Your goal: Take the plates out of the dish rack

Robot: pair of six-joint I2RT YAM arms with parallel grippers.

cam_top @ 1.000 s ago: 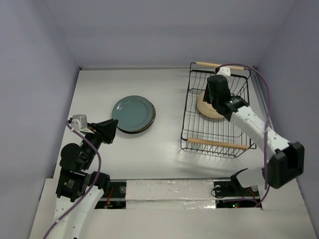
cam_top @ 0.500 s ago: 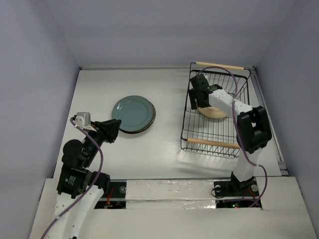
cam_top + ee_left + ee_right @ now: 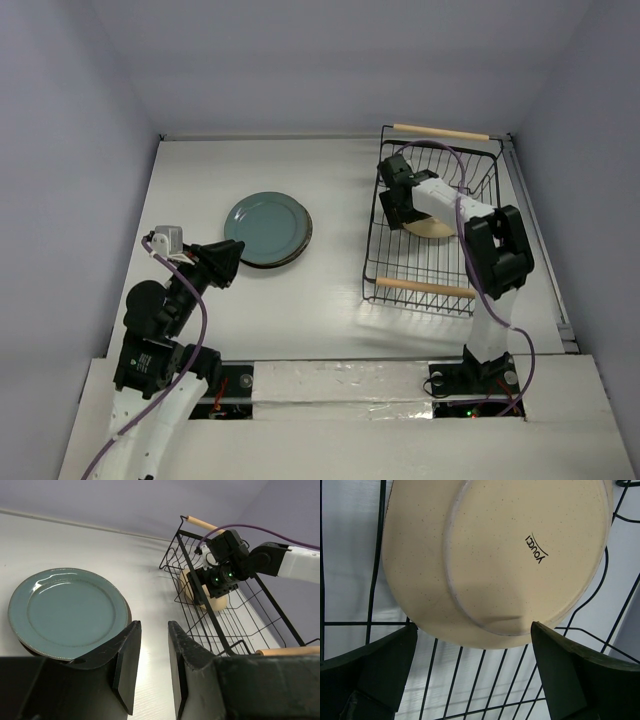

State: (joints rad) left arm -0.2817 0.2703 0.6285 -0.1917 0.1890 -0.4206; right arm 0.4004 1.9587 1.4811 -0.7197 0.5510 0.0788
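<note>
The black wire dish rack [image 3: 425, 288] stands at the right. A tan plate [image 3: 437, 226] leans inside it, and the right wrist view shows its pale underside [image 3: 500, 550]. My right gripper [image 3: 396, 200] is inside the rack at the plate's left side, open wide, with its fingers [image 3: 565, 665] on either side of the plate's lower rim and not gripping it. A teal plate [image 3: 265, 228] tops a stack on the table at the left, with a dark brown rim [image 3: 303, 243] showing below it. My left gripper [image 3: 225, 262] is open and empty near that stack.
The left wrist view shows the teal plate [image 3: 70, 612], the rack [image 3: 202, 525], the tan plate [image 3: 220, 603] and the right gripper [image 3: 215, 577]. Rack wires [image 3: 360, 623] cross under the right fingers. Grey walls enclose the table [image 3: 200, 170].
My right arm has folded in, and its gripper has moved from above the tan plate down to the plate's left side inside the rack. The left arm shifted slightly.
</note>
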